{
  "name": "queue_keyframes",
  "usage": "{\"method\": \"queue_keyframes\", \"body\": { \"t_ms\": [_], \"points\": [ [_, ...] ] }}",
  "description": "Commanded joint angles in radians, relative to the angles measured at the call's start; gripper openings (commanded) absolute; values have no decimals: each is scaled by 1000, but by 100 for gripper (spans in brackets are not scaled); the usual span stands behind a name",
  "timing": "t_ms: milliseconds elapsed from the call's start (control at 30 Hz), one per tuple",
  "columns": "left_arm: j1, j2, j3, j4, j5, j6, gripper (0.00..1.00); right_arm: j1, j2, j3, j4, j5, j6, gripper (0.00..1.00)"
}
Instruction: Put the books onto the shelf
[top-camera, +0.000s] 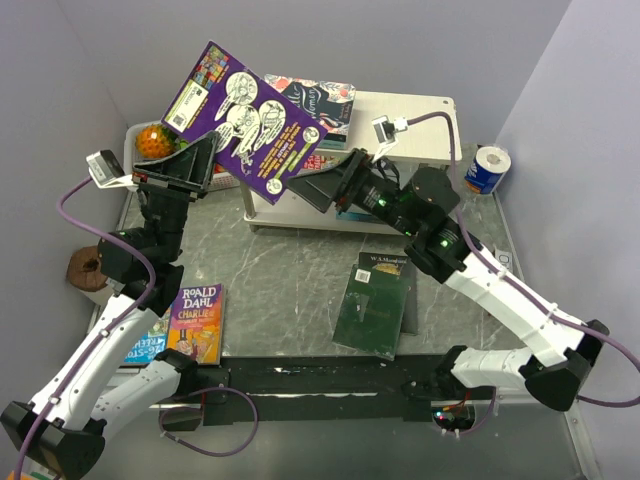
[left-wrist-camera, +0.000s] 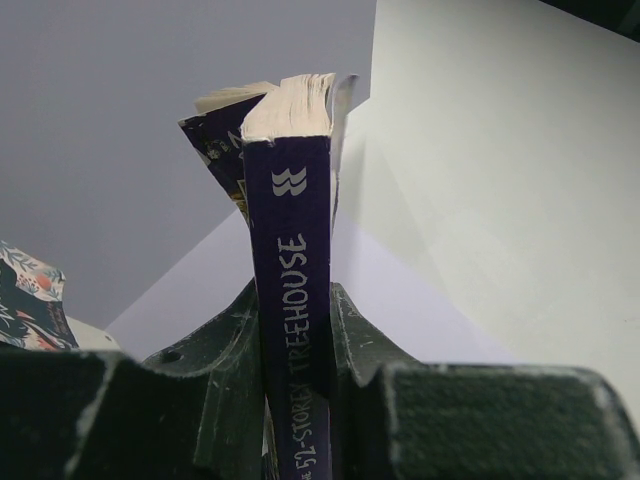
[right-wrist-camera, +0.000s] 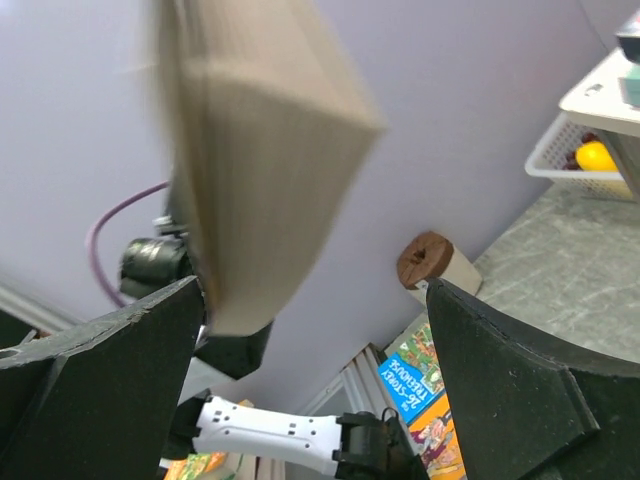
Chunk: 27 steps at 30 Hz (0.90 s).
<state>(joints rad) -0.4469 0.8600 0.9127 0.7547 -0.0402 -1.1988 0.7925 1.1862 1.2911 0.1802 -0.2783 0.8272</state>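
Early on, gripping purple book (top-camera: 250, 120) by its spine in left gripper (top-camera: 205, 155) up over shelf (top-camera: 420, 110) left end, hovering right gripper (top-camera: 335, 185) wide open by its lower edge, showing one floral book (top-camera: 320, 100) on top, leaving green book (top-camera: 375, 300), Dahl book (top-camera: 197, 322), blue book (top-camera: 150, 345) on table (top-camera: 290, 270).

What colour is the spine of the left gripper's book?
The book has a dark purple spine with pale lettering; clearest in left wrist view.

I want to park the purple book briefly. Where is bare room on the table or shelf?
Bare tabletop lies between the Roald Dahl book and the dark green book, in front of the shelf. The shelf's top board is bare at its right end. Its left end is crowded: a floral book lies there.
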Motion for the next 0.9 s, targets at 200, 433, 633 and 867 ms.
{"method": "queue_keyframes", "body": {
  "t_ms": [200,433,633,867],
  "points": [
    [-4,-6,-1,137,43,-79,2,-52,85,148,84,-75,3,90],
    [-4,-19,-11,46,43,-36,19,-156,185,321,-93,-320,27,0],
    [-3,-32,81,-162,-78,119,95,-252,305,703,-509,-383,-103,0],
    [4,-84,134,-514,-392,286,97,-438,525,1205,-924,-517,-159,0]
  ]
}}
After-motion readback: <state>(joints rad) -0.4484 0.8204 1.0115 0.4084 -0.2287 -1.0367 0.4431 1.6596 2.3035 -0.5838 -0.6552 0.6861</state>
